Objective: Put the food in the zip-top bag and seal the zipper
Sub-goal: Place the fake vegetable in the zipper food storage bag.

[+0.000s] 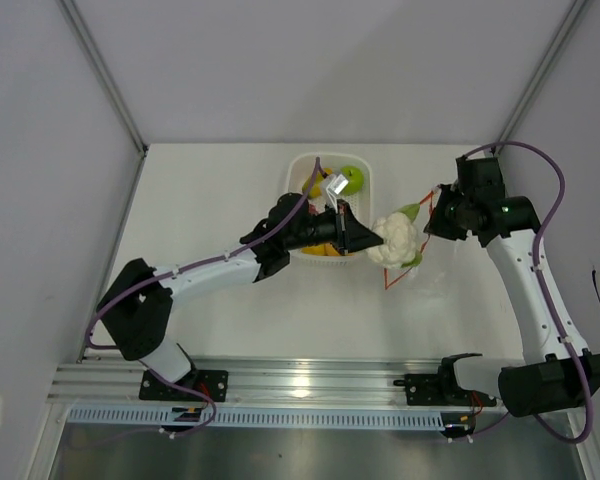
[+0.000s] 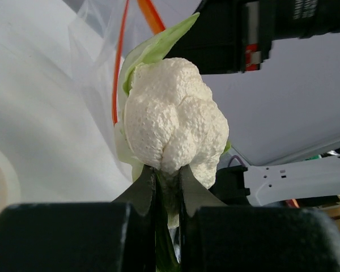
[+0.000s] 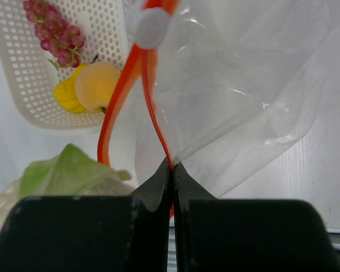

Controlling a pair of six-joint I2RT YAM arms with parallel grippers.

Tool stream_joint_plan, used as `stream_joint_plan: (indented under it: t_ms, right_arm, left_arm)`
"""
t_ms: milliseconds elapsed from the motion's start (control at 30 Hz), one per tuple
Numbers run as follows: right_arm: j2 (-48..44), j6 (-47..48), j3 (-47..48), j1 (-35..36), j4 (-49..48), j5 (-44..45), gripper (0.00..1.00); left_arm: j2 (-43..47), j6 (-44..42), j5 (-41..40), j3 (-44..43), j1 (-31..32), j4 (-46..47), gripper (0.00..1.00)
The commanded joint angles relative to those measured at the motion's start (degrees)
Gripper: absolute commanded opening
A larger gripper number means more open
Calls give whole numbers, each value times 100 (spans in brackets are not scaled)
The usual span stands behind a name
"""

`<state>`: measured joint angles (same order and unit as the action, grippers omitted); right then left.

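My left gripper is shut on the base of the white cauliflower, which has green leaves. It holds the cauliflower at the open mouth of the clear zip-top bag. My right gripper is shut on the bag's orange-red zipper and holds one side of the mouth up. A white slider sits on the strip. More food lies in the white basket: a green apple, a red grape bunch and an orange-yellow mango.
The basket stands just behind my left gripper, left of the bag. Grey walls enclose the white table on three sides. The arms' mounting rail runs along the near edge.
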<state>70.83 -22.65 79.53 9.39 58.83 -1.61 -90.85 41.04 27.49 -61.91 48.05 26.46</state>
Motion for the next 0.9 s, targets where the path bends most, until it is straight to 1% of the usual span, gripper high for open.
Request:
stream_joint_plan:
  t_ms: [0, 33, 67, 167, 300, 400, 433, 533, 733, 833, 867]
  right_arm:
    - [-95, -125, 414, -33, 67, -445, 0]
    - [-122, -143, 441, -33, 76, -524, 0]
    - [-131, -151, 458, -33, 85, -612, 0]
    - [-148, -152, 476, -25, 102, -893, 0]
    - [-87, -73, 467, -25, 155, -1271, 0]
    - [-25, -37, 467, 37, 190, -1562, 0]
    - [-34, -37, 450, 46, 130, -1658, 0]
    - [-34, -29, 432, 124, 59, -1738, 0]
    - [28, -64, 379, 178, -73, -1518, 0]
    - [10, -116, 414, 169, -161, -1465, 0]
    - [1, -116, 441, 160, -196, -1431, 0]
  left_arm:
    - [366, -588, -524, -85, 90, -342, 1]
    - [366, -614, -760, -119, 90, -465, 0]
    - [357, -632, -875, -189, 108, -788, 1]
    - [366, -728, -1104, -208, 125, -879, 1]
    - [279, -948, -1271, -435, 195, -1308, 0]
    - [182, -1185, -1518, -717, 318, -1747, 1]
    - [129, -1247, -1535, -1004, 345, -1906, 1]
    - [-108, -1247, -1299, -1332, 380, -2250, 1]
    - [-275, -1265, -790, -1543, 494, -2303, 1]
    - [-381, -1273, -596, -1832, 486, -2627, 0]
    - [-477, -1291, -569, -1886, 486, -3011, 1]
